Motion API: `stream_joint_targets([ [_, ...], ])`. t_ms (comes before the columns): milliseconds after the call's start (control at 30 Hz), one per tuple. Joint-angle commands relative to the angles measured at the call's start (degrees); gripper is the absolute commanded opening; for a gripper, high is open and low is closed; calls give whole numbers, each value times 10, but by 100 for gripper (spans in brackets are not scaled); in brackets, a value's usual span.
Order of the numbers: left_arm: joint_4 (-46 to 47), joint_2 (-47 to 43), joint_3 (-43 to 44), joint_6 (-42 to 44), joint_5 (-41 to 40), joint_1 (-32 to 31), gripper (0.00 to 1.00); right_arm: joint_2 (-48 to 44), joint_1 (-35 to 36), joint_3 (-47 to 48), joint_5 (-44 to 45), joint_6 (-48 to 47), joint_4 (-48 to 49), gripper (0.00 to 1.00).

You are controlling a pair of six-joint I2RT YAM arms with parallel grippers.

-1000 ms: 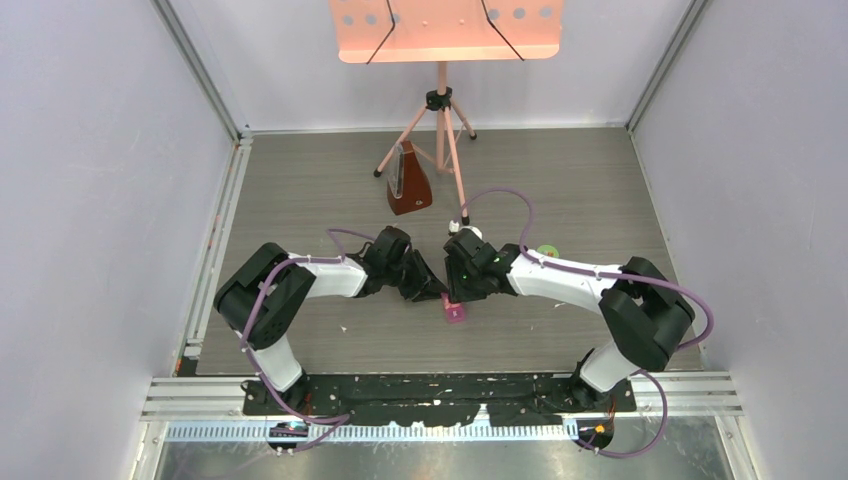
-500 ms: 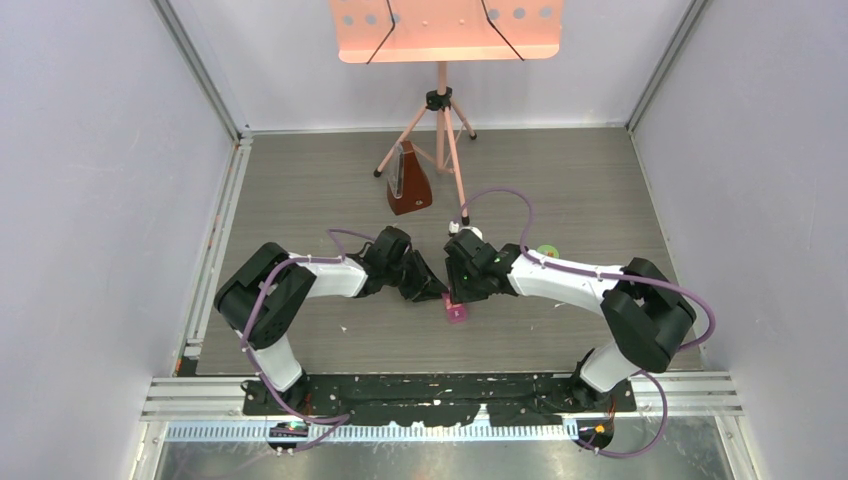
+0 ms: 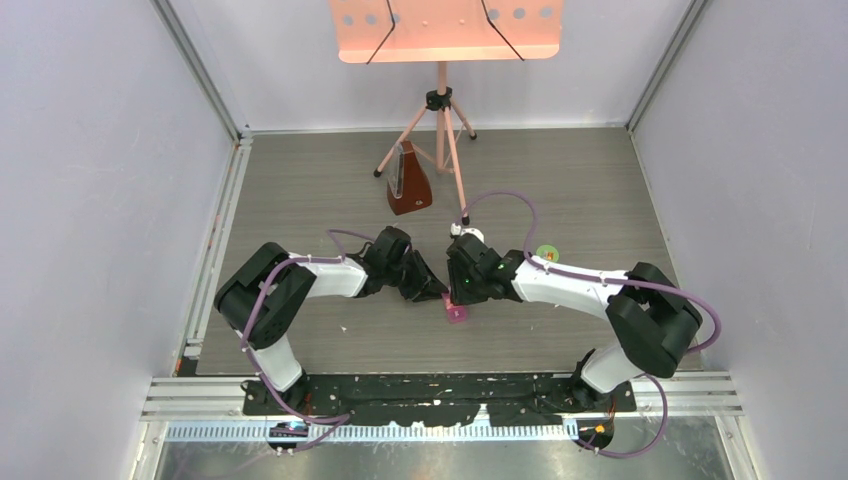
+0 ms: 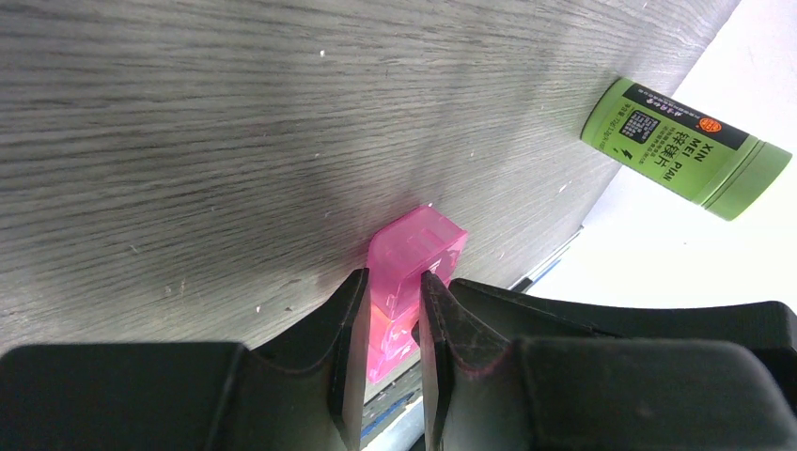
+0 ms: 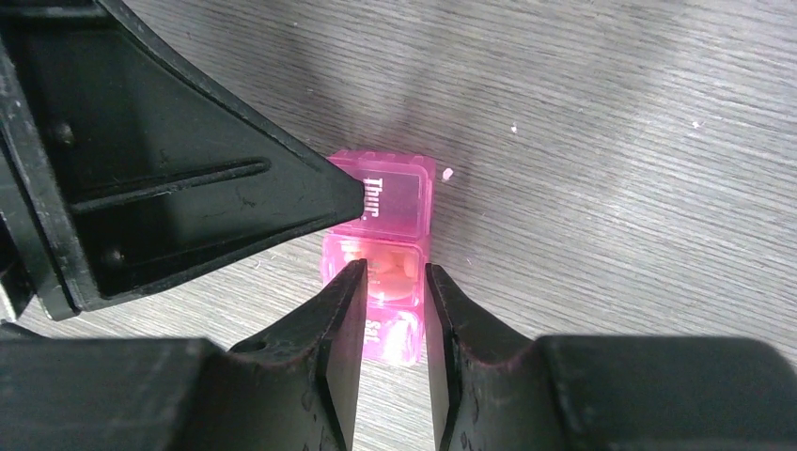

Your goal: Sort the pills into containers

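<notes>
Looking down at the grey wood-grain counter (image 5: 611,188), I see the small pink pill box (image 5: 381,202) lying low in the middle of the overhead view, right where the two arms meet. The left pincer (image 4: 395,282) has it pinched. In its own wrist view the black fingers (image 4: 350,343) are drawn in tight against both sides of the translucent box, which sticks out past the tips toward the centre of the frame. In the right wrist view one pointed tip of that pincer comes in from the left and touches the side of the far compartment, whose shut lid reads "Thur".

The right pincer (image 5: 393,272) sits directly over the next compartment, its fingers parted only a sliver, so the gap is narrower than the box itself. It grips nothing that I can see, and I cannot tell whether its tips rest on the plastic or hang just off it. Through that gap a little heap of pale orange-yellow pills (image 5: 387,268) shows inside the middle compartment. The nearest compartment, at the bottom of the frame, is marked "Sat".

A white speck (image 5: 448,173) lies just beside the box's far right corner. A green bottle (image 4: 681,141) shows at the upper right of the left wrist view, well apart from the box.
</notes>
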Motion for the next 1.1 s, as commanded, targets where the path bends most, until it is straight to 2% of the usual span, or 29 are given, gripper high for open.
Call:
stream_joint_targets([
  [0, -57, 31, -18, 9, -39, -4, 23, 42, 18, -38, 1, -16, -72, 33],
  [200, -58, 27, -20, 10, -40, -3, 23, 40, 20, 9, 22, -27, -109, 43],
  [300, -59, 26, -20, 10, -40, -2, 23, 44, 20, 14, 23, -33, -121, 45],
  [767, -53, 27, -25, 10, -38, 0, 23, 32, 23, -18, -3, -34, -117, 37],
  [933, -52, 28, -24, 10, -37, 1, 23, 24, 24, -31, -6, -32, -116, 37],
  [1067, -52, 29, -25, 10, -37, 1, 23, 19, 24, -36, -13, -30, -109, 41],
])
